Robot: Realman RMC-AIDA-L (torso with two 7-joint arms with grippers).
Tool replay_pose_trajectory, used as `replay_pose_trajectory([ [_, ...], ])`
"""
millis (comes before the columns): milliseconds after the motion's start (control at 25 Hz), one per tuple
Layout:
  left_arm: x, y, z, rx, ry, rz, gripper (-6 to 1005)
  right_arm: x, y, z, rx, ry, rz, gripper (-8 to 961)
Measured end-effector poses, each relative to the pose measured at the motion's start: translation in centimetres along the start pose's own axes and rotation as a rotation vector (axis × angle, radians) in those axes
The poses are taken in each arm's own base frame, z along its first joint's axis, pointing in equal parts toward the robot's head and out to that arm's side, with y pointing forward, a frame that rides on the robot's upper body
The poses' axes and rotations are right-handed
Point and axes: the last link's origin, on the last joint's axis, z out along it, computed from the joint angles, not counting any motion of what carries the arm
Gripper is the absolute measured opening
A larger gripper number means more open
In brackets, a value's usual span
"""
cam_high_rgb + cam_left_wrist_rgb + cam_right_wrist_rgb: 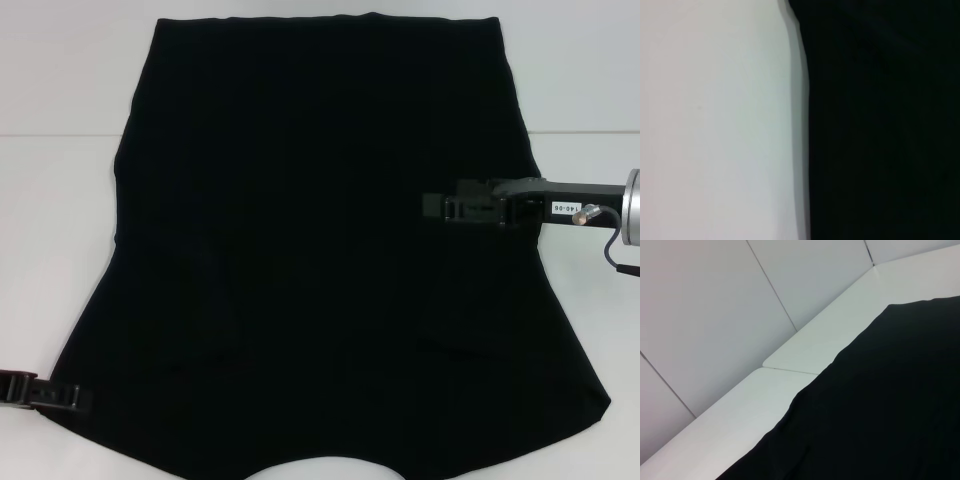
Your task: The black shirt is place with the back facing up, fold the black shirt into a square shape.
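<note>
At the lower left of the head view, the left gripper (60, 397) sits low at the frame's edge, its black tip right against the near-left corner of the large plain black short-sleeved shirt (300, 250) of soft matte fabric. Whether its fingers are apart or pinched on the cloth I cannot tell. The left wrist view shows only the shirt's straight edge (880, 125) lying flat on the white table (715, 125).

The shirt fills most of the head view, spread flat on the table (50, 220), narrower at the top of the frame and flaring wider toward the bottom, where a curved cut-out shows at the lower edge.

At the right, the right gripper (432, 206) reaches in from the frame's right side on a black arm, its tip over the shirt's right half at mid-height. Its fingers are black against black, so I cannot tell their state. The right wrist view shows the shirt's edge (880, 405) on the table (790, 385), with pale wall panels (715, 305) beyond.
</note>
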Motion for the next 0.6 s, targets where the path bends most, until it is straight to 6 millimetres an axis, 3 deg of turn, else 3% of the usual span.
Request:
replay_pose_trajectory([
  [600, 0.49, 0.63, 0.34, -0.001, -0.026, 0.038, 924, 0.01, 0.07, -0.03, -0.006, -0.001, 0.002, 942],
])
